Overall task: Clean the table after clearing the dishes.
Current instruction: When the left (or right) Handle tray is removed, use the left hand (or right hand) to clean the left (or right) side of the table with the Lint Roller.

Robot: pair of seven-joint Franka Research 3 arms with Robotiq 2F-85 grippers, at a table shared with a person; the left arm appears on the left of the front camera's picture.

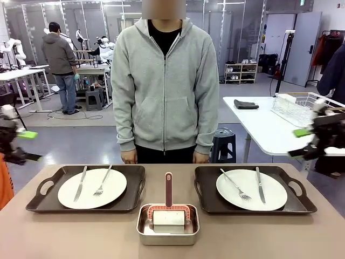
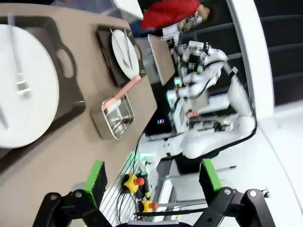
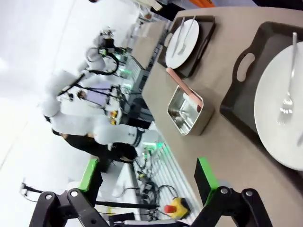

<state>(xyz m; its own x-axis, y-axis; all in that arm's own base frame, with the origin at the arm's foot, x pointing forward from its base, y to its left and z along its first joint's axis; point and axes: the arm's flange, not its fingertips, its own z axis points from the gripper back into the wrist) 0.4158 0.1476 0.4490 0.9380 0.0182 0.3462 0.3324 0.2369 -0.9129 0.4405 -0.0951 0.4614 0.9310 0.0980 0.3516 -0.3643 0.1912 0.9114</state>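
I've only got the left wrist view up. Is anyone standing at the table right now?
Observer: Yes. A person in a grey hoodie stands at the far edge of the table, arms down.
Operator: What sits in the steel pan under that pink handle?
Observer: A roller with a white roll, its handle sticking up out of the pan.
Operator: Anything off to the robot's right?
Observer: A white side table with a wire rack and a dark folded cloth on it.
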